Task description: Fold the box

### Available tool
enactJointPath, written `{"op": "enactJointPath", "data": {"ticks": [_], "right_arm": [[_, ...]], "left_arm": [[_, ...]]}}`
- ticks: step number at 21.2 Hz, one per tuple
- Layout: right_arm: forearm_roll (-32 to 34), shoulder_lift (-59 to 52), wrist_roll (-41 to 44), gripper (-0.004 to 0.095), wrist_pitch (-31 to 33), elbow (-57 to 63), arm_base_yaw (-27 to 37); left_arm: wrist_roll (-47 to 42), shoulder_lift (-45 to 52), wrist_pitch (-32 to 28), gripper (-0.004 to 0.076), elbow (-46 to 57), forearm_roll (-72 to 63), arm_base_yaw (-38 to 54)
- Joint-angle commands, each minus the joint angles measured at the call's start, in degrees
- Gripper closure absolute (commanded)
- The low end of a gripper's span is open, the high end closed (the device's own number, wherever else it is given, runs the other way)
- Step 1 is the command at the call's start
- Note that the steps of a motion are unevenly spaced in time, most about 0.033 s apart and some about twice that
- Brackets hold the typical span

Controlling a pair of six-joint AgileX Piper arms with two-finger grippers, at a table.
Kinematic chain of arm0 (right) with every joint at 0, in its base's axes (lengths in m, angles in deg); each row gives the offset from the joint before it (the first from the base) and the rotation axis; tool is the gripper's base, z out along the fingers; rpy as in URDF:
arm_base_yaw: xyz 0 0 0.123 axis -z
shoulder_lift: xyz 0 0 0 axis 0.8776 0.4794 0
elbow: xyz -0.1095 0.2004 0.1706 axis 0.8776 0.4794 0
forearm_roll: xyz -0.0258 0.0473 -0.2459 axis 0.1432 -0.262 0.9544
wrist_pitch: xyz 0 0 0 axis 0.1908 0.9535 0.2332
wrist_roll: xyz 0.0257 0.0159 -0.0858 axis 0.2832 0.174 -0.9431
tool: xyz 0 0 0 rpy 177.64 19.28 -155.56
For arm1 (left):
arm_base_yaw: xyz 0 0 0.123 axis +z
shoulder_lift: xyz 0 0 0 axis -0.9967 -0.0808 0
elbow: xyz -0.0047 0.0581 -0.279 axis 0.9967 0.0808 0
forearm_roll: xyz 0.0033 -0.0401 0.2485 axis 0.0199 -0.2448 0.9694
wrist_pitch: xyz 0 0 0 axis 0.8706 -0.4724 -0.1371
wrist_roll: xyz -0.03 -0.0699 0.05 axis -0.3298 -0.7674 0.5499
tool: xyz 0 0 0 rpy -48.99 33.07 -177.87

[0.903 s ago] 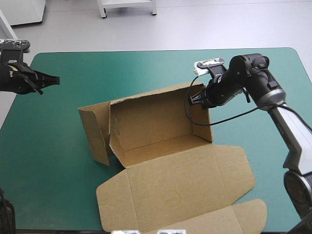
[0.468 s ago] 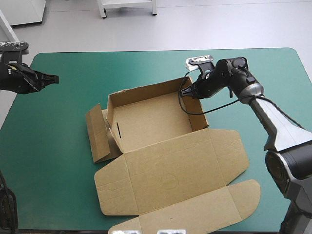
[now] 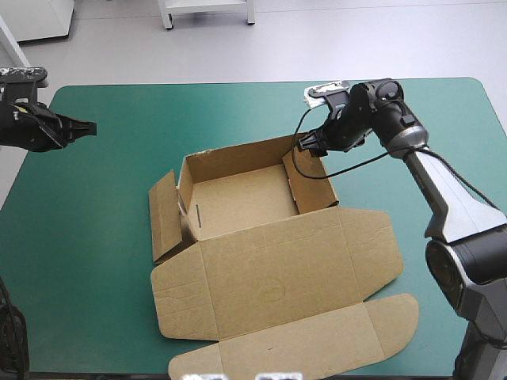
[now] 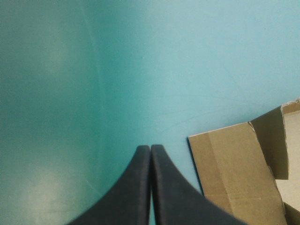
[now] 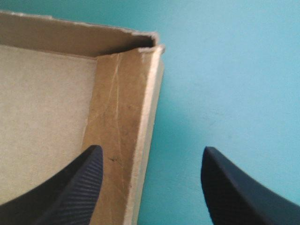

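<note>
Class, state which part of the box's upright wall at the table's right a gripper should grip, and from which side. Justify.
Probably its thin top rim, from above, one finger inside the box, one outside: the wall stands upright, and the open right gripper straddles it.

The surface (image 3: 95, 206) is bare along its left, far and right edges, but the box (image 3: 238, 198) with raised walls fills the middle and its flat lid (image 3: 277, 277) reaches the near edge.
</note>
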Motion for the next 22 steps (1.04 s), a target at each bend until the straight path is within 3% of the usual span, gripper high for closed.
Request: {"op": "enactJointPath", "data": {"ticks": [1,10,22], "right_arm": [[1.8,-3.2,1.8,0.0262,4.9,-7.4,0.3],[-3.2,-4.1,1.7,0.0262,7.0,-9.1,0.1],[-4.7,-3.5,1.7,0.0264,7.0,3.7,0.1]], "left_arm": [[0.6,2.0,-2.8,0.0732,-1.5,-2.2,0.2],[0.9,1.9,-2.1,0.0732,-1.5,-2.8,0.2],[1.5,1.8,-2.1,0.0733,-1.5,-3.1,0.2]]}}
